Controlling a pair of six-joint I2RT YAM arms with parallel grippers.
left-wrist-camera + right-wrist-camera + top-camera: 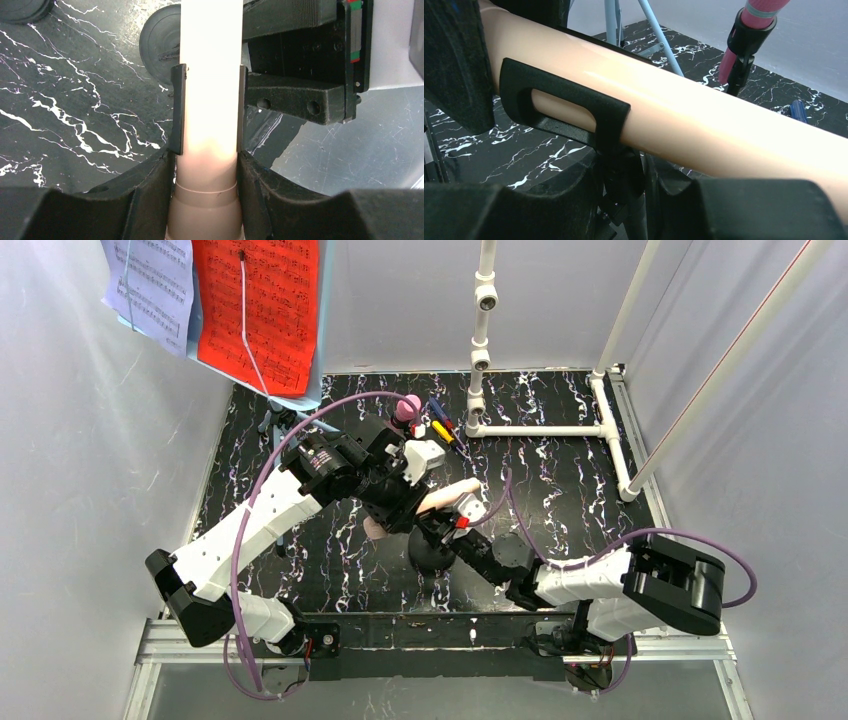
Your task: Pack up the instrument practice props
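nearest the arm bases, the right tool (624, 196) reaches in low over the black marbled counter (570, 490). its jaws stand narrow, and they look to be pinching the neck of a black holder (569, 110) just under its clip, though the contact itself is in shadow. that holder's round base (430, 558) sits on the counter near the middle.

the clip wraps around the beige microphone (724, 125), which lies tilted across the right wrist view, raised off the counter. the left tool (210, 116) comes in from the left and is clamped on the same microphone. its two flat pads (177, 115) press against opposite sides of the pale barrel. both tools meet close together at this one spot.

further back, the pink microphone (407, 406) stands upright in a second black holder (749, 37), apart from both tools. just beside it to the right lie a few small blue and yellow sticks (440, 427).

behind those, the white pipe frame (482, 340) rises from the far right part of the counter.

at the far left, the pale-blue music rack (324, 340) stands on its tripod legs (611, 20). it carries a red page (255, 310) and a lavender page (150, 280) side by side.
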